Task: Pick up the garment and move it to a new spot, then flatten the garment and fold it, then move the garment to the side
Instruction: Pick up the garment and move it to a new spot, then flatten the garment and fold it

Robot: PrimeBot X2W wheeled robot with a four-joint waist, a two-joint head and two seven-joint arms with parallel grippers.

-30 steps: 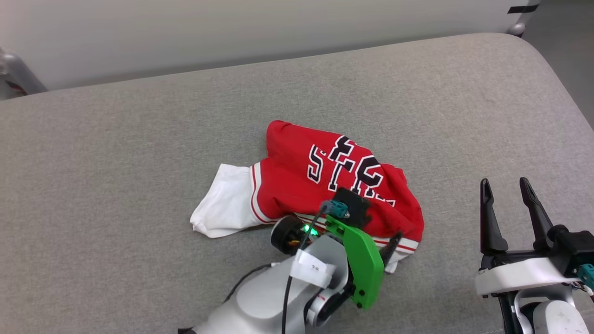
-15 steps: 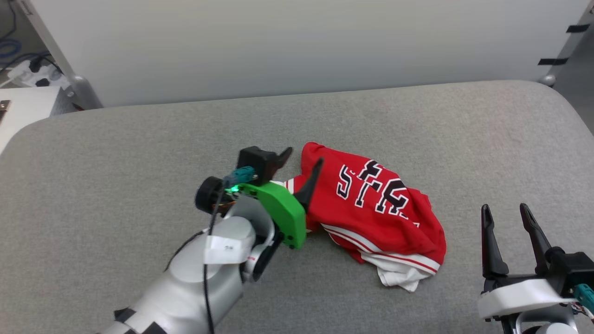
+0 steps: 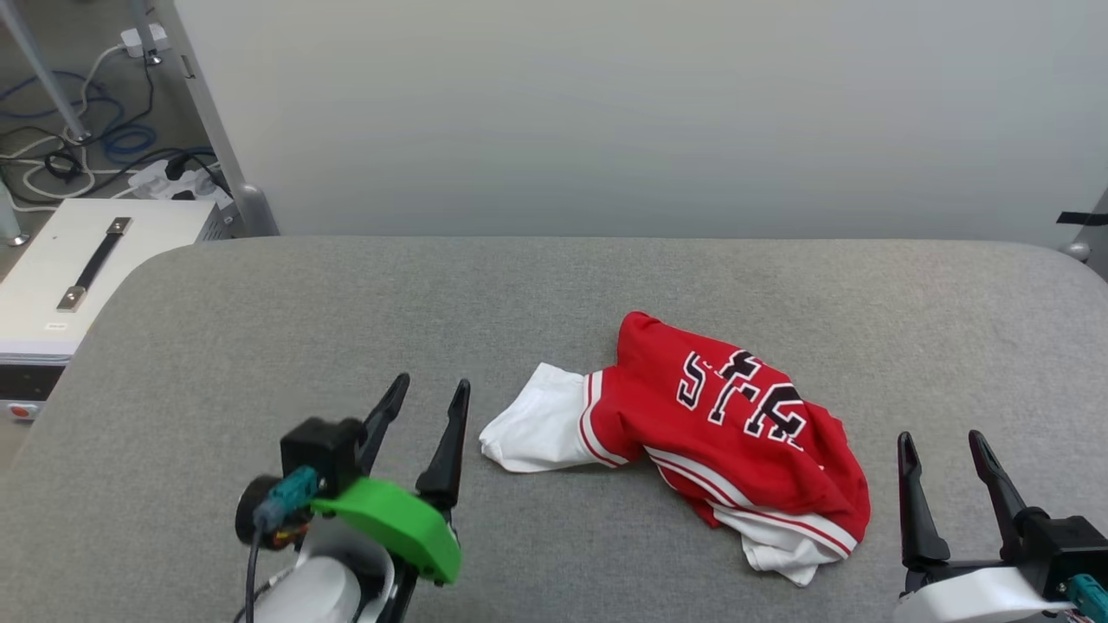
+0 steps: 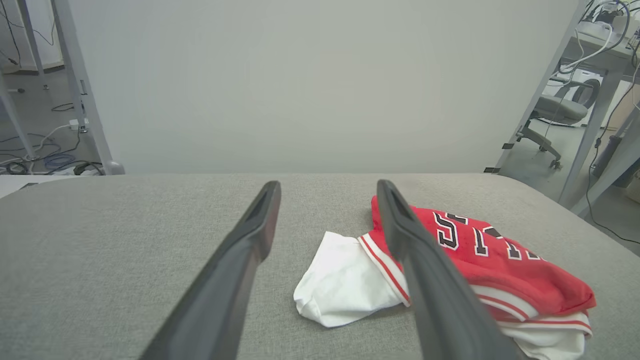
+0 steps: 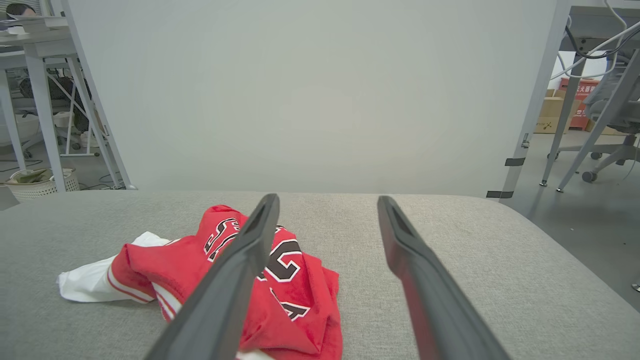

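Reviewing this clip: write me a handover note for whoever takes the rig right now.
Left gripper: open, empty, touching nothing.
Right gripper: open, empty, touching nothing.
Shirt: crumpled on the grey pad between the grippers, white sleeve pointing toward the robot's left.
Done: no flattening or fold shows.
Left: flatten, fold, move aside.

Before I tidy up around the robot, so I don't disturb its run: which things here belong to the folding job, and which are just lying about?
Job: garment, grey padded surface under it, left pincer, right pincer, both open.
Lying about: white case, power strip, office chair.
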